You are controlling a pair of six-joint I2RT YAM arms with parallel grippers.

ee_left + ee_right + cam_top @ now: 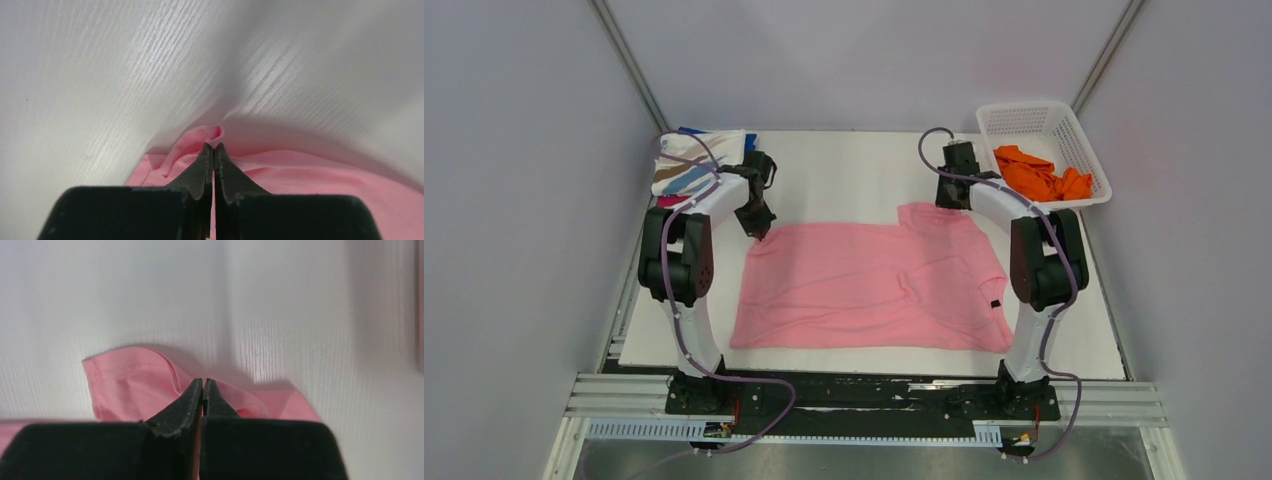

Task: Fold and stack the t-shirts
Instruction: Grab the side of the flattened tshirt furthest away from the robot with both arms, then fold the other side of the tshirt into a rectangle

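Note:
A light pink t-shirt point(874, 285) lies spread across the middle of the white table. My left gripper point(762, 232) is shut on its far left corner; the left wrist view shows a pinched fold of pink cloth point(212, 134) between the closed fingertips point(214, 148). My right gripper point(952, 200) is shut on the shirt's far right edge by the sleeve; the right wrist view shows pink cloth point(130, 385) at the closed tips point(202, 382). An orange t-shirt point(1039, 172) lies crumpled in the basket. A white shirt with blue and tan streaks point(689, 165) tops a stack at the far left.
The white plastic lattice basket point(1024, 120) stands at the far right corner of the table point(844, 170). Blue and magenta cloth edges point(671, 200) peek from under the folded stack. Grey walls close in on both sides.

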